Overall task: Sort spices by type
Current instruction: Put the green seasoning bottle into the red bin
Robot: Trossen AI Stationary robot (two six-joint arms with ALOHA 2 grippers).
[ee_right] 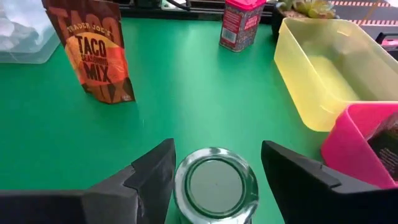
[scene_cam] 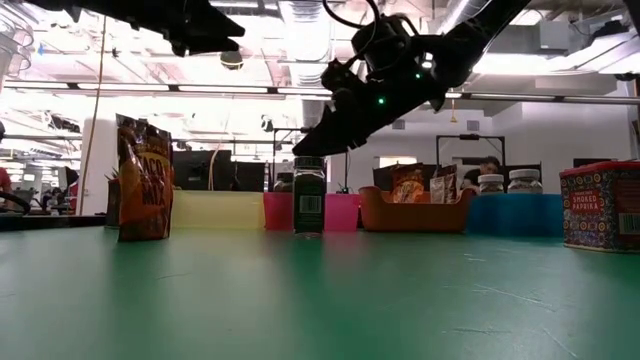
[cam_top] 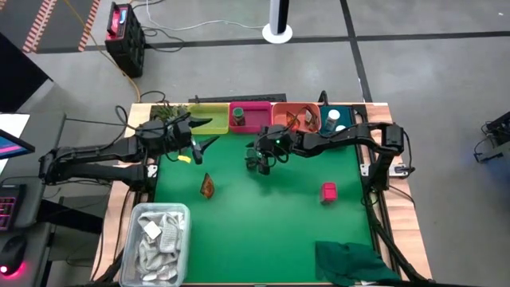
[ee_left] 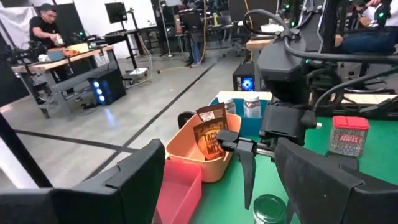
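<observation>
While upright: green jar (ee_right: 216, 185) stands directly below right gripper (ee_right: 214, 177)
Jaws: spread, astride lid, not clamped
Nearer arm: right

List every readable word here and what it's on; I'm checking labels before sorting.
"TRADER JOE'S TACO MIX": orange-brown standing packet on the green mat.
"TACO MIX": orange-brown packet in the orange tray.
"SMOKED PAPRIKA": pink patterned box.
Dark green jar's label and white-capped jars' labels: too small to read.
</observation>
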